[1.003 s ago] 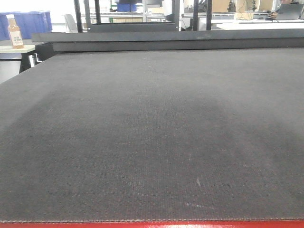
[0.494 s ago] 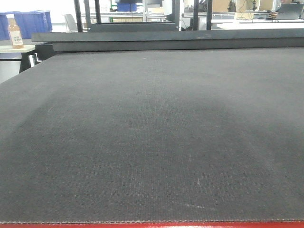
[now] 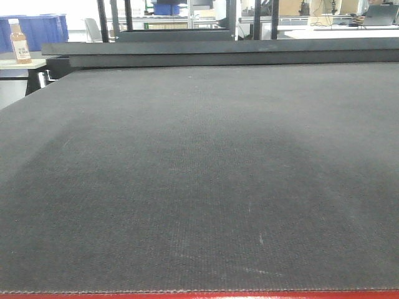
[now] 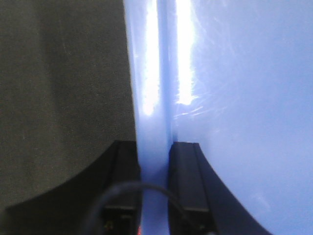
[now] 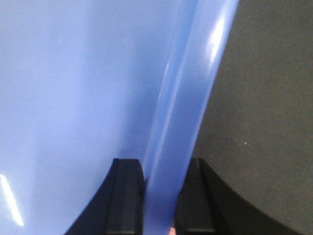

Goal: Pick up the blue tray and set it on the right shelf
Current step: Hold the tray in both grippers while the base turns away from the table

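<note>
The blue tray shows only in the wrist views. In the left wrist view its glossy light-blue rim [image 4: 152, 98] runs up the middle and its floor fills the right side. My left gripper [image 4: 155, 161] is shut on that rim, one finger each side. In the right wrist view the tray's rim [image 5: 188, 98] runs up the middle and its floor fills the left side. My right gripper [image 5: 164, 171] is shut on that rim. The tray is out of the front view, and neither gripper shows there. The right shelf is out of view.
The black-topped table [image 3: 199, 174] with a red front edge fills the front view. Dark stacked boards [image 3: 224, 53] lie along its far edge. A bottle [image 3: 20, 41] stands on a side table at far left, before dark blue bins [image 3: 43, 28].
Nothing has visibly changed.
</note>
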Action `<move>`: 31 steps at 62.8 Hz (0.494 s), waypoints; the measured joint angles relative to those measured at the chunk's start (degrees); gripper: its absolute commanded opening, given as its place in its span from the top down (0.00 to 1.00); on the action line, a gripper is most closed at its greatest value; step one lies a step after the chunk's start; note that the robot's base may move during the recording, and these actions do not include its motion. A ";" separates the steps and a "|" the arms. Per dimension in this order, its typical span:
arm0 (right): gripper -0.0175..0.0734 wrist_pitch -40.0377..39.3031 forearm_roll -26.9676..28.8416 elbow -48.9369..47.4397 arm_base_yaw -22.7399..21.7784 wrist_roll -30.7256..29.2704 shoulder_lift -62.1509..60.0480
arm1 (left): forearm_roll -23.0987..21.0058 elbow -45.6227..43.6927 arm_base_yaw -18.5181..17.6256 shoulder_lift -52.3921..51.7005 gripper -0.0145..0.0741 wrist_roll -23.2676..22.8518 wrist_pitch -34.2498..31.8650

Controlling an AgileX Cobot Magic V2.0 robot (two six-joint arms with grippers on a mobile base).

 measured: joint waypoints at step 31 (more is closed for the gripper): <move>0.75 0.00 0.00 0.00 0.00 0.00 0.00 | 0.00 0.22 0.00 -0.14 0.89 0.00 0.00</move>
